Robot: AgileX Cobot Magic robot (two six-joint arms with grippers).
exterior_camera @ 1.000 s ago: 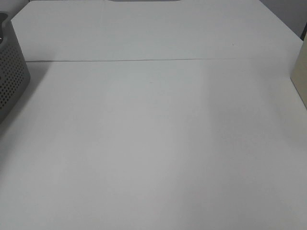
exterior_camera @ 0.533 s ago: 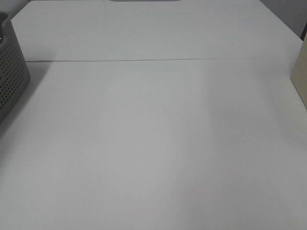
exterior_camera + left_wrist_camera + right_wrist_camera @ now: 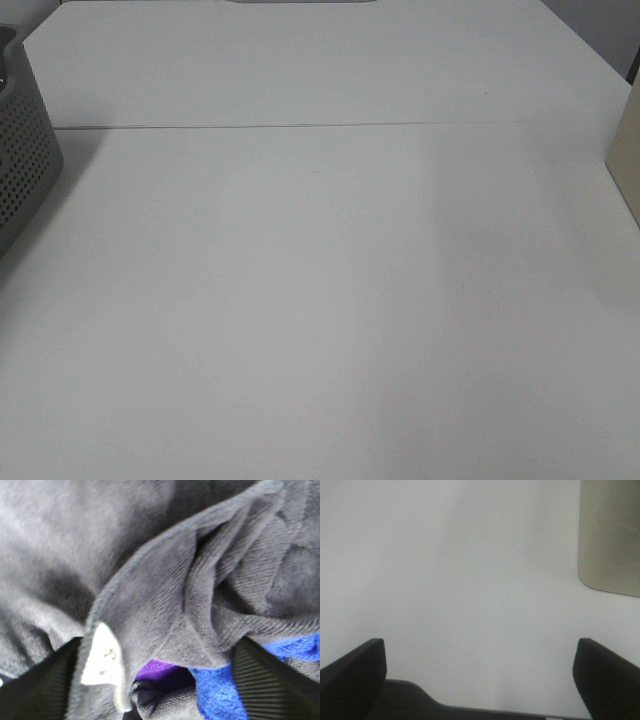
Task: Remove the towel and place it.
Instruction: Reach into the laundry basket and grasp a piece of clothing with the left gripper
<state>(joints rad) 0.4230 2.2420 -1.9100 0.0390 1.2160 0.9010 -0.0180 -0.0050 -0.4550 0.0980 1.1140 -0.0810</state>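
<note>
The towel [image 3: 165, 580] fills the left wrist view as a crumpled, dark, fuzzy cloth with a hemmed edge and a white label [image 3: 102, 655]. My left gripper [image 3: 157, 650] is open, with its black fingers [image 3: 40, 685] on either side of a fold of the towel, very close to it. My right gripper [image 3: 480, 647] is open and empty above the bare white table [image 3: 470, 580]. Neither gripper nor the towel shows in the exterior high view.
Purple cloth [image 3: 155, 672] and blue cloth [image 3: 220, 695] lie under the towel. A grey perforated basket [image 3: 22, 160] stands at the table's left edge. A beige object [image 3: 626, 150] sits at the right edge and shows in the right wrist view [image 3: 610, 535]. A seam [image 3: 300, 126] crosses the table [image 3: 320, 300].
</note>
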